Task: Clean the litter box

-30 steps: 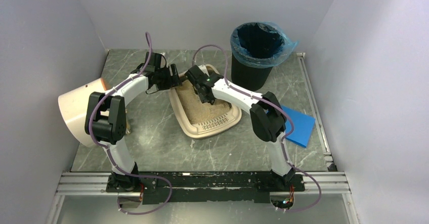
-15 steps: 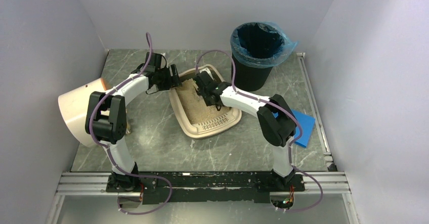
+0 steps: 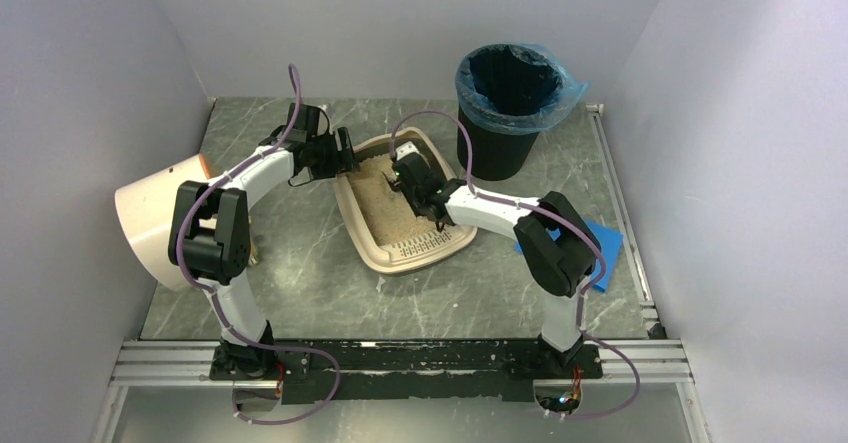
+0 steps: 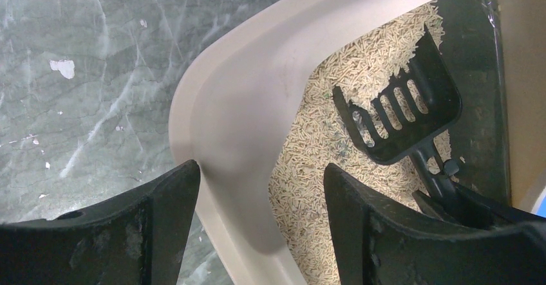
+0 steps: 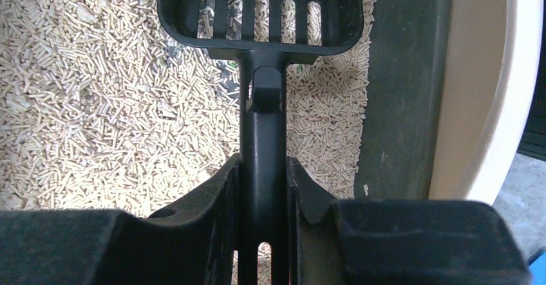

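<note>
Litter box (image 3: 415, 254) sat in the middle of the table (image 3: 300, 283), near the black bin (image 3: 500, 148) with its blue liner. The right gripper (image 5: 264, 188) was clamped on the handle of a black slotted scoop (image 5: 261, 15), whose blade lay low in the litter (image 5: 96, 105) with a few pellets at its front. The left gripper (image 4: 257, 175) stood wide astride the box's rim, its inner finger apart from the wall. Done well, the scoop would probably run flat and shallow, lift level, then take 1 gentle shake over the box so clean pellets dropped through the slots; the left gripper could brace the rim. No brand, label or writing was legible in the 3 views.
</note>
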